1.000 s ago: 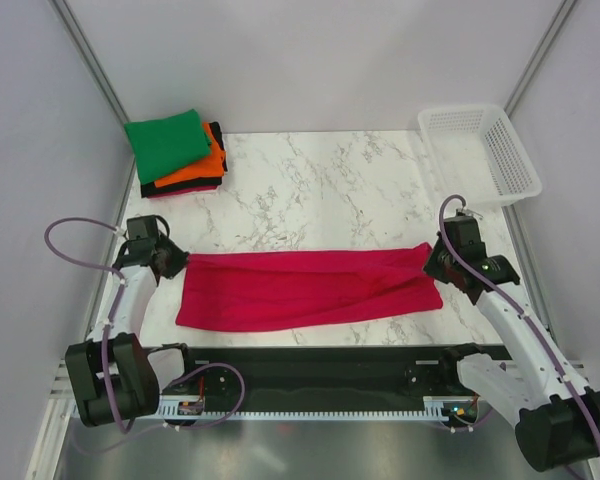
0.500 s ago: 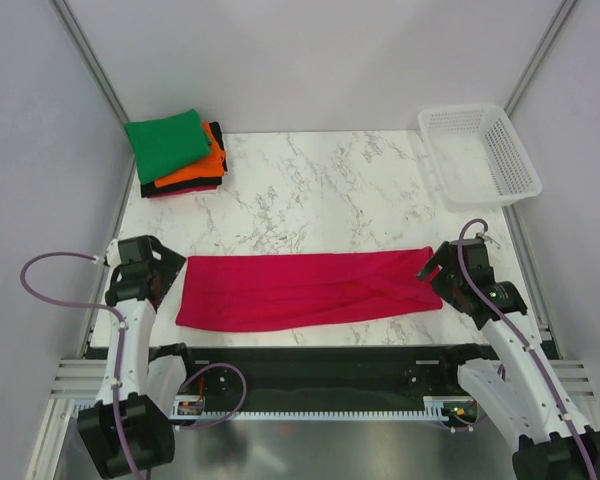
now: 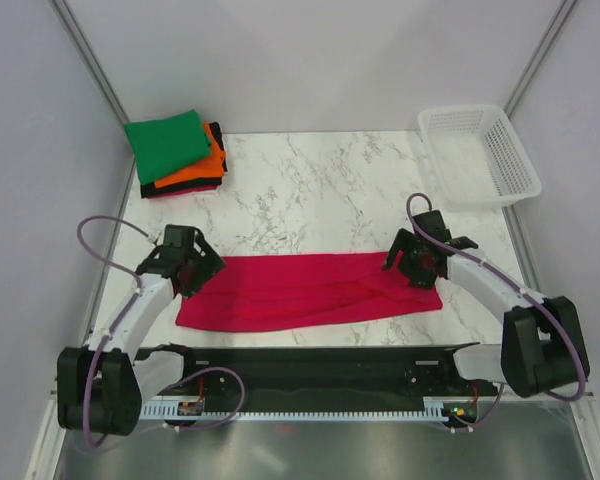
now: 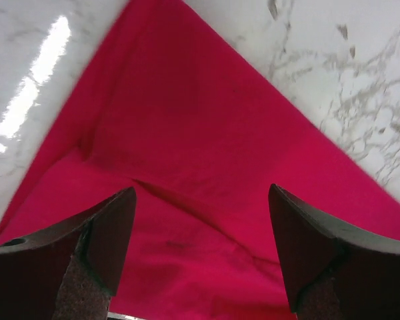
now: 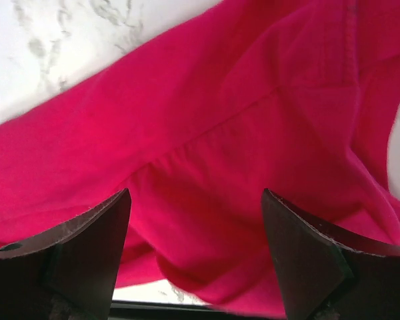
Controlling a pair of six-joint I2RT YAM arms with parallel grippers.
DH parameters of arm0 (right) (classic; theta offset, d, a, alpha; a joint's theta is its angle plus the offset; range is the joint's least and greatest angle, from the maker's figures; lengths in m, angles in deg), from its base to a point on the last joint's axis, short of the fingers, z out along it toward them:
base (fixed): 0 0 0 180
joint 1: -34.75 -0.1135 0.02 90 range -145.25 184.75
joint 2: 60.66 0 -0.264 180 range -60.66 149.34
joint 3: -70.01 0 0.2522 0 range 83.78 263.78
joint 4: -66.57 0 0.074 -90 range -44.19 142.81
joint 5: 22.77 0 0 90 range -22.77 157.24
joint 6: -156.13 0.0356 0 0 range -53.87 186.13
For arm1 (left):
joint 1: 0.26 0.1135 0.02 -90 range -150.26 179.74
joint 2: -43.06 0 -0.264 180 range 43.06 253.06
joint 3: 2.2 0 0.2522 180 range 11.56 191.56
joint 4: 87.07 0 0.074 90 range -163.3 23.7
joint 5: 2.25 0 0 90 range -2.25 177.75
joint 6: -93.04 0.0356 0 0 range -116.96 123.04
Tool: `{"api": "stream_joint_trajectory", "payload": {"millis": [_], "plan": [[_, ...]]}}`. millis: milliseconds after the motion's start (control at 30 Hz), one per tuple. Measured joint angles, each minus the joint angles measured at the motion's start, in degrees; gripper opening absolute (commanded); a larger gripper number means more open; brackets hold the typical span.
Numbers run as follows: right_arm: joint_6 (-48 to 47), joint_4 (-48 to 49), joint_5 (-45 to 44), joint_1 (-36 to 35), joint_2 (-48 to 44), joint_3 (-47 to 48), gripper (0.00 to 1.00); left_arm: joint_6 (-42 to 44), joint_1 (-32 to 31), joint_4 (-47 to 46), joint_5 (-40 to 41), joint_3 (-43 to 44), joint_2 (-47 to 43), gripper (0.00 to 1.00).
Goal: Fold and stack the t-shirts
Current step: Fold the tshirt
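**Operator:** What is lying on my table?

**Helper:** Your big white marble table (image 3: 320,190) is holding everything. The biggest soft thing on it is the crimson-pink cloth t-shirt (image 3: 300,290). It is lying flat as a long strip near the front edge. It is stretching from left to right between your two arms.

**Operator:** What is sitting at the back?

**Helper:** The white plastic lattice basket (image 3: 520,165) is sitting at the far right corner, well apart from the pink shirt. A pile is sitting at the far left corner. The folded green cloth t-shirt (image 3: 167,143) is lying on top. The folded orange cloth t-shirt (image 3: 208,168) is peeking out under it. The folded black cloth t-shirt (image 3: 180,187) is lying below them.

**Operator:** What are my grippers doing?

**Helper:** Your left gripper (image 3: 198,274) is hanging over the left end of the pink shirt. Its two dark fingers (image 4: 107,227) are standing wide apart and pinching nothing. Your right gripper (image 3: 412,268) is hanging over the right end, where the cloth is bunching in soft wrinkles. Its fingers (image 5: 100,233) are standing wide apart too, and only pink cloth is showing between them. I cannot tell if any fingertips are touching the cloth.
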Motion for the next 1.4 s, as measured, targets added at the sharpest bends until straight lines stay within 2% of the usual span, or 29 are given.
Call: {"api": "stream_joint_trajectory", "payload": {"millis": [100,233,500,600,700,833,900,967,1133,1300,1400], "plan": [[-0.35,2.1,0.15,-0.09,7.13,1.05,0.87,0.66,-4.81,-2.32,-0.96,1.16,7.45,0.86],[-0.9,2.89,-0.02,-0.09,15.26,5.51,0.88,1.55,-5.88,-4.85,-2.47,1.31,15.56,0.84],[-2.29,4.02,-2.86,-0.09,33.97,25.86,0.86,2.45,-6.58,-10.21,-6.6,0.55,16.31,0.78],[-3.26,2.97,-3.39,-0.28,44.78,40.72,0.86,2.12,-8.09,-12.35,-9.09,-1.16,14.95,0.77],[-4.57,1.77,-3.48,-0.85,58.27,61.07,0.86,-0.66,-11.96,-14.56,-11.98,-4.2,11.96,0.78],[-6.64,-0.59,-1.44,-2.34,76.28,90.6,0.93,-8.37,-21.53,-16.92,-15.45,-8.92,7.43,0.78],[-7.5,0.52,0.33,-3.21,82.71,100.8,0.95,-13.68,-28.55,-19.34,-17.14,-11.04,6.16,0.79],[-7.78,3.63,2.38,-3.96,84.08,101.85,0.98,-18.53,-35.3,-21.14,-19.12,-12.09,6.34,0.79],[-9.18,9.99,6.32,-5.14,84.13,99.8,0.98,-24.7,-44.78,-21.29,-22.29,-9.42,9.68,0.8],[-12.2,11.21,9.68,-6.01,83.73,99.41,0.98,-24.85,-48.41,-18.99,-22.69,2.95,12.55,0.81],[-14.36,10.99,9.68,-6.62,79.65,94.77,0.98,-23.47,-48.52,-17.25,-21.09,9.4,12.68,0.81]]}}
